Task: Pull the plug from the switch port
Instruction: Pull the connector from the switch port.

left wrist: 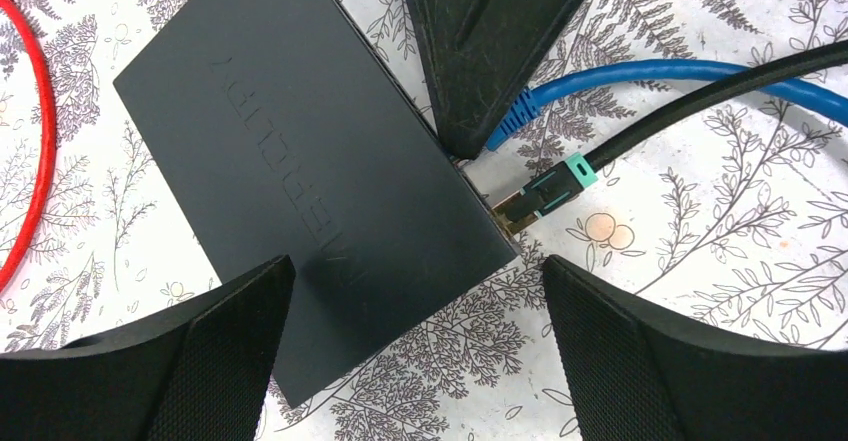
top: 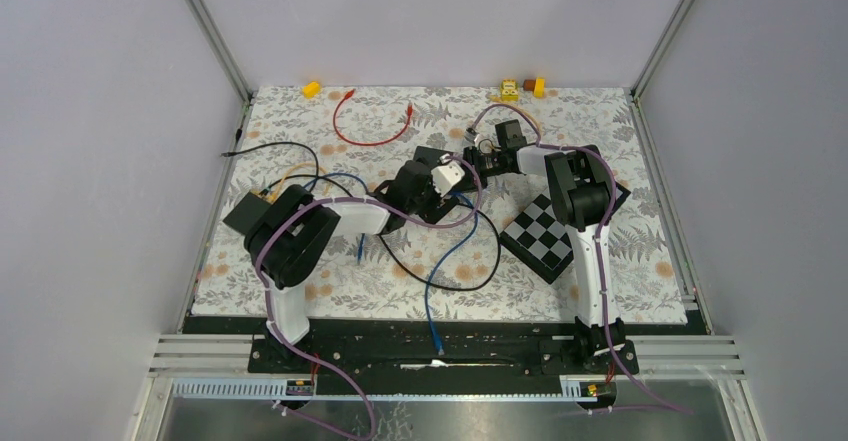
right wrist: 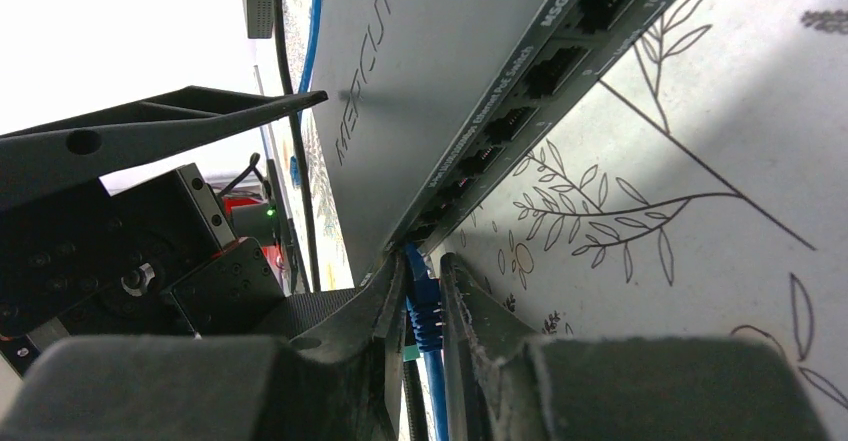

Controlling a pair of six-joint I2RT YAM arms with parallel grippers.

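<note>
The switch (left wrist: 300, 161) is a flat dark grey box lying on the fern-print mat; it also shows in the overhead view, switch (top: 432, 153). The blue plug (right wrist: 422, 296) sits at the switch's port row (right wrist: 500, 126) with its nose at a port, and my right gripper (right wrist: 425, 273) is shut on it. In the left wrist view a right finger (left wrist: 490, 41) covers the front of the blue plug (left wrist: 515, 111). Beside it a black cable's teal-collared plug (left wrist: 555, 191) is seated in the switch. My left gripper (left wrist: 415, 281) hangs open over the switch's near corner, holding nothing.
A red cable (top: 370, 121) loops at the back, and blue (top: 445, 261) and black (top: 485, 261) cables trail toward the near edge. A checkerboard block (top: 545, 236) lies under the right arm, a black box (top: 250, 211) by the left arm, and yellow pieces (top: 520, 89) at the back edge.
</note>
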